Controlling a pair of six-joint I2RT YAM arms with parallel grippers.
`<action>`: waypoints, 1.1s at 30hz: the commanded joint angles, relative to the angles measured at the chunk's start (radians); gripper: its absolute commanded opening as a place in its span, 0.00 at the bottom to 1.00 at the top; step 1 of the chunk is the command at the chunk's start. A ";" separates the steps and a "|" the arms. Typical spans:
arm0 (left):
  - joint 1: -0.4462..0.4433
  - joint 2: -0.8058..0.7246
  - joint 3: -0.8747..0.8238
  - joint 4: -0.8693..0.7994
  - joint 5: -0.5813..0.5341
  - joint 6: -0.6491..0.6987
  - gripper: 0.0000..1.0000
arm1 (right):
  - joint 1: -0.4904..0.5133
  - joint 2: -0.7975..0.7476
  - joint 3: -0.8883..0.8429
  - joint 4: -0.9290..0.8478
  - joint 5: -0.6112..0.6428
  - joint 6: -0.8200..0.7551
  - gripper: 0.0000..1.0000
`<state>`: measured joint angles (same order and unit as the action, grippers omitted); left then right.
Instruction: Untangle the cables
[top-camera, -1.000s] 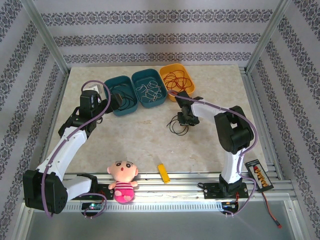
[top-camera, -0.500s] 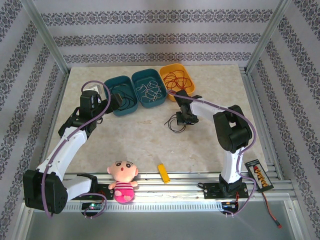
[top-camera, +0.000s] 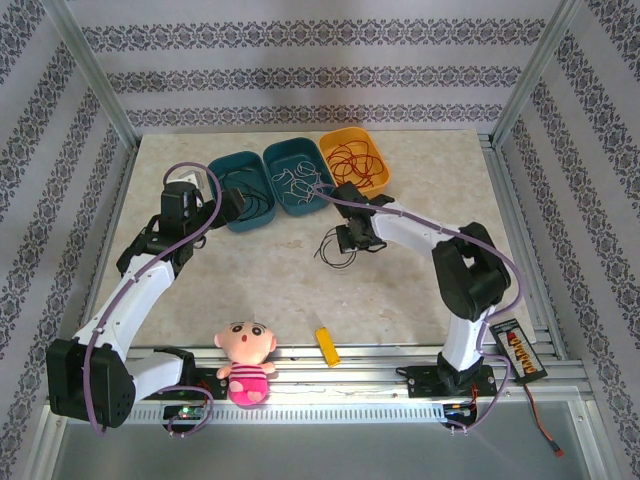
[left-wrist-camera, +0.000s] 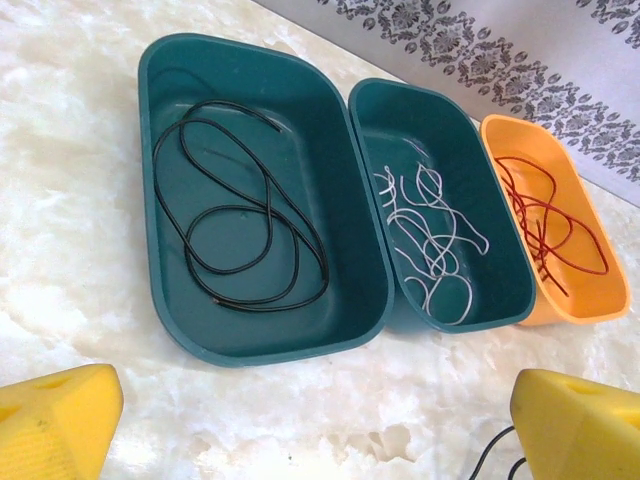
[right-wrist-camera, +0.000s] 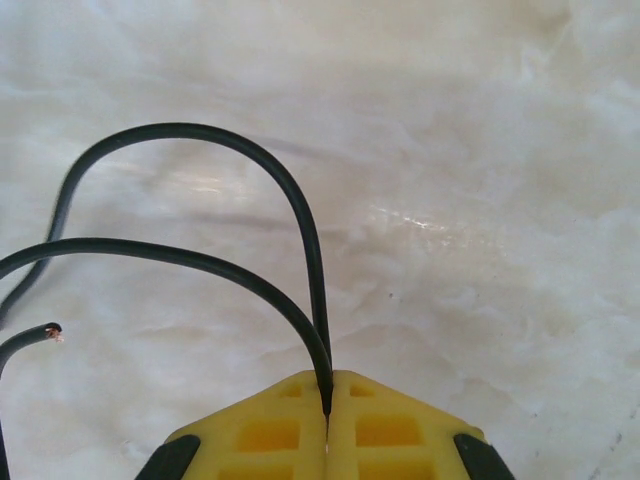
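Note:
My right gripper (right-wrist-camera: 327, 392) is shut on a black cable (right-wrist-camera: 262, 180) whose two strands run out of the closed yellow jaws; a bare copper end (right-wrist-camera: 52, 331) lies at the left. From above, that gripper (top-camera: 347, 238) sits mid-table with the black cable (top-camera: 330, 254) trailing left of it. Another black cable (left-wrist-camera: 240, 220) lies coiled in the left teal bin (left-wrist-camera: 165, 250), white cables (left-wrist-camera: 432, 240) in the middle teal bin (left-wrist-camera: 505, 270), red cables (left-wrist-camera: 545, 220) in the orange bin (left-wrist-camera: 600, 300). My left gripper (left-wrist-camera: 310, 420) hangs open before the bins, fingertips (left-wrist-camera: 55, 420) wide apart.
A doll (top-camera: 245, 360) and a yellow block (top-camera: 326, 345) lie near the front edge. A battery pack (top-camera: 517, 352) rests on the right rail. The bins (top-camera: 290, 175) line the back of the marble table (top-camera: 400, 300).
The right gripper closed on the black cable and has carried it leftward, toward the bins. The left arm has stayed still.

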<state>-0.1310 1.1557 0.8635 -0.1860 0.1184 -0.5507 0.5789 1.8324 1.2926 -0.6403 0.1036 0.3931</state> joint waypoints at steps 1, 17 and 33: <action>-0.009 0.028 0.003 0.026 0.073 0.017 1.00 | 0.015 -0.072 0.010 0.003 0.008 -0.001 0.00; -0.191 0.154 -0.047 0.242 0.319 0.036 1.00 | 0.021 -0.278 -0.097 0.136 -0.007 0.037 0.00; -0.343 0.314 0.041 0.384 0.419 -0.041 0.99 | 0.022 -0.367 -0.144 0.224 -0.068 0.062 0.00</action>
<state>-0.4614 1.4574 0.8673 0.1364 0.5220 -0.5770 0.5919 1.5013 1.1622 -0.4480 0.0574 0.4397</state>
